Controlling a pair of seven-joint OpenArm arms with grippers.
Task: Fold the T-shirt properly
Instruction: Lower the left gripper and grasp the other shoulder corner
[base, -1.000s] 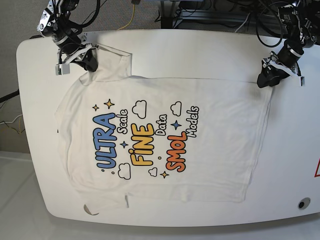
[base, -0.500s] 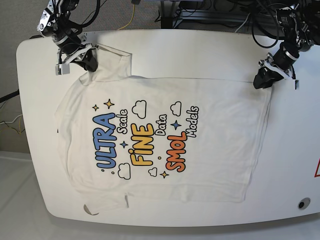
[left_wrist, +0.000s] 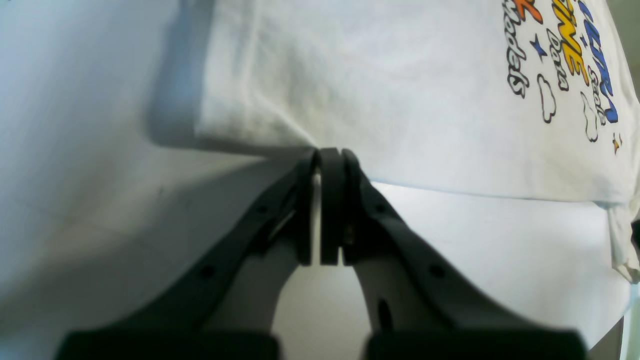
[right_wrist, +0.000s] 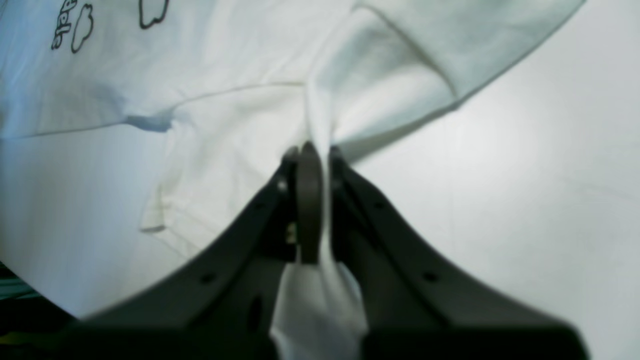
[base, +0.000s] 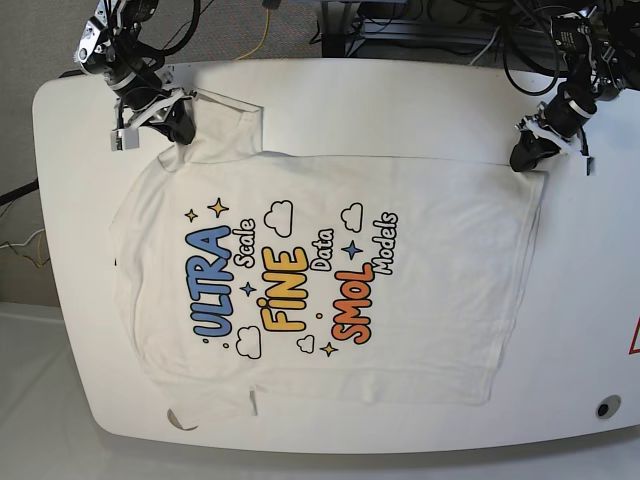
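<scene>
**Both grippers pinch the far edge of the T-shirt**

The T-shirt (base: 330, 280) lies spread flat, print side up, across the middle of the white counter (base: 400, 100). Its blue "ULTRA", yellow "FINE" and orange "SMOL" lettering runs at a slant near the centre of the base view, with small clouds and stars around it.

At about 10 o'clock in the base view, the right gripper (base: 180, 128) sits on the shirt's far corner beside a sleeve. The right wrist view shows its jaws closed on a bunched ridge of white fabric (right_wrist: 320, 125), with more cloth hanging down between the fingers (right_wrist: 310, 210).

At about 2 o'clock in the base view, the left gripper (base: 528, 157) meets the shirt's other far corner, at the hem end. In the left wrist view, the left gripper (left_wrist: 327, 155) has its jaws pressed together right at the shirt's edge (left_wrist: 300, 142), and the tips touch the cloth. The cloth edge there looks slightly raised and throws a shadow on the counter, but how much fabric lies between the tips cannot be told.

The near side edge of the shirt lies close to the counter's 6 o'clock edge.
</scene>
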